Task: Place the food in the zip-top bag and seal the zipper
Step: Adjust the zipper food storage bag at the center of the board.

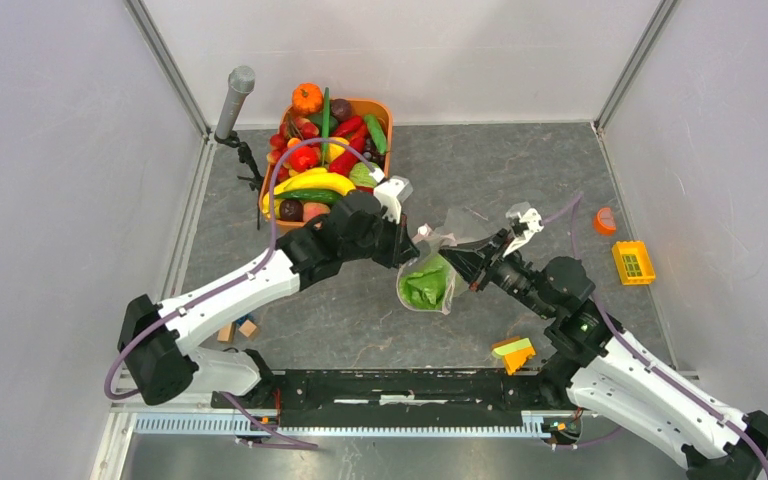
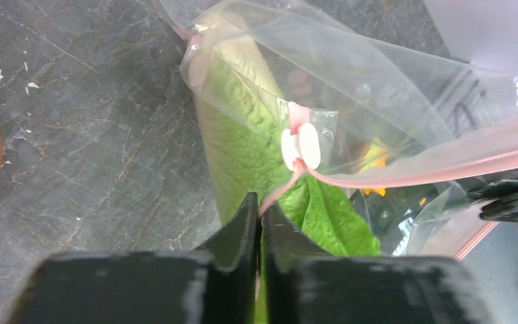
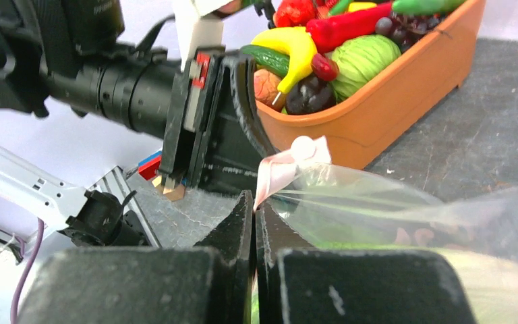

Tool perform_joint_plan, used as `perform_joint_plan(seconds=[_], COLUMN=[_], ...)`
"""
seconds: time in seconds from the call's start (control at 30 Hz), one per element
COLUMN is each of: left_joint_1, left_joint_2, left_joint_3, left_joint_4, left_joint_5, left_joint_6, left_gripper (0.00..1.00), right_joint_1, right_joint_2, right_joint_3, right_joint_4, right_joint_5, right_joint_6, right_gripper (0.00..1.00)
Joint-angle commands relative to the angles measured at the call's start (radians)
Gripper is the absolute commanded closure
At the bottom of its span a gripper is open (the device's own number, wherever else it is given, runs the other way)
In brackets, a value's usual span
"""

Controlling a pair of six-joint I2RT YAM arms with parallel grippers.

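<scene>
The zip-top bag hangs between my two grippers at mid-table, with the green leafy cabbage inside it. My left gripper is shut on the pink zipper strip; its jaws pinch the strip's end just below the white slider. The cabbage shows through the plastic. My right gripper is shut on the same strip, close to the slider, with its jaws pressed together. The banana and red chili lie in the orange tub.
The orange tub stands at the back left, full of toy produce, and shows close behind the bag in the right wrist view. A yellow-orange wedge lies near the right arm's base. A yellow crate is at the right, small blocks at the left.
</scene>
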Motion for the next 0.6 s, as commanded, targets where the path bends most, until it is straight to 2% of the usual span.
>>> perform_joint_plan(seconds=[0.0,0.13,0.23,0.27,0.37,0.47,0.57], left_joint_1=[0.002,0.002,0.002,0.002,-0.009,-0.011,-0.015], left_joint_2=[-0.008,0.018,0.067,0.08,0.074,0.099,0.105], left_joint_3=[0.203,0.46,0.56,0.579,0.59,0.607,0.63], left_joint_4=[-0.008,-0.091,-0.163,-0.177,-0.127,-0.176,-0.197], left_joint_5=[-0.013,0.052,0.007,-0.001,0.135,0.059,0.107], left_joint_6=[0.103,0.187,0.218,0.218,0.215,0.255,0.245], left_gripper=[0.98,0.98,0.98,0.98,0.98,0.98,0.98], right_joint_1=[-0.004,-0.003,-0.003,-0.004,-0.003,-0.003,-0.003], right_joint_2=[-0.095,-0.201,-0.231,-0.229,-0.23,-0.232,-0.233], right_joint_3=[-0.002,-0.039,-0.033,-0.027,-0.052,-0.082,-0.092], right_joint_4=[0.153,0.205,0.121,0.092,0.123,0.158,0.262], right_joint_5=[-0.086,-0.159,-0.002,0.021,-0.058,-0.048,-0.109], right_joint_6=[-0.156,-0.252,-0.26,-0.261,-0.28,-0.273,-0.221], right_gripper=[1.0,1.0,1.0,1.0,1.0,1.0,1.0])
